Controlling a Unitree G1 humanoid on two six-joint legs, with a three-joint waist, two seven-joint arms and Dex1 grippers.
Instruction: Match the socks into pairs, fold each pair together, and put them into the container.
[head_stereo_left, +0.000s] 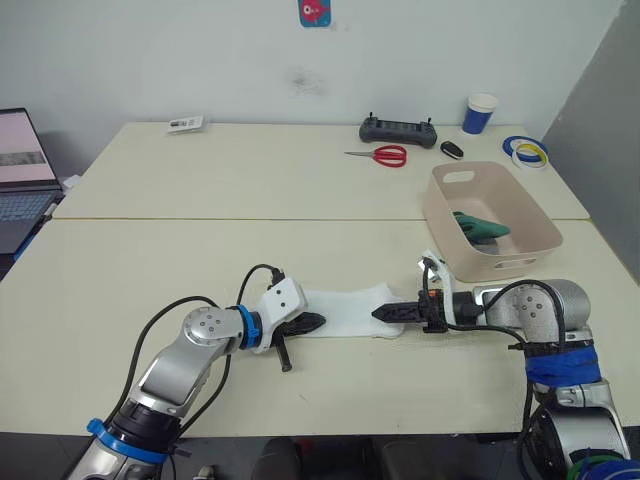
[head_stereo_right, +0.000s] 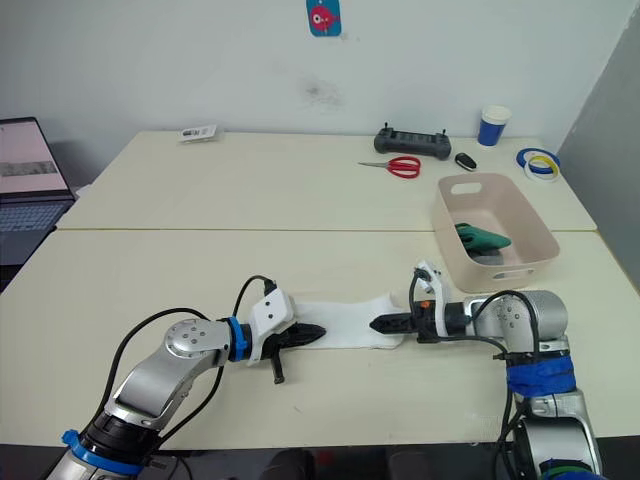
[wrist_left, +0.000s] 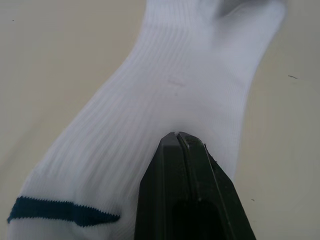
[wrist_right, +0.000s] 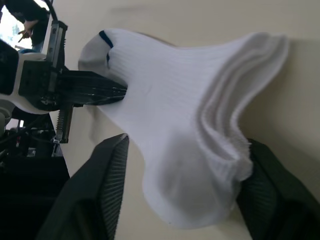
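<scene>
The left gripper (head_stereo_left: 312, 322), two slim black fingers pressed tightly together, rests on the cuff end of the white ribbed sock stack (head_stereo_left: 350, 311) lying flat on the cream table (head_stereo_left: 250, 250). In the left wrist view the knit shows fine lengthwise ribs, and a dark blue band (wrist_left: 60, 211) crosses the cuff just beside the closed fingers. Facing it from the other end, the right gripper (head_stereo_left: 385, 313) has its broad, ridged black fingers (wrist_right: 107, 185) spread wide apart, one on each side of the socks' toe end, where several soft layers stack in curved folds. Whether those fingers touch the fabric cannot be told.

Beyond the right gripper, on its outer side, stands the pale pink rounded plastic tub (head_stereo_left: 445, 215) with a slot handle; a dark green folded sock bundle (head_stereo_left: 482, 226) lies inside. Farther off sit red-handled scissors (head_stereo_left: 383, 155), a black controller (head_stereo_left: 398, 130) and a blue paper cup (head_stereo_left: 479, 113).
</scene>
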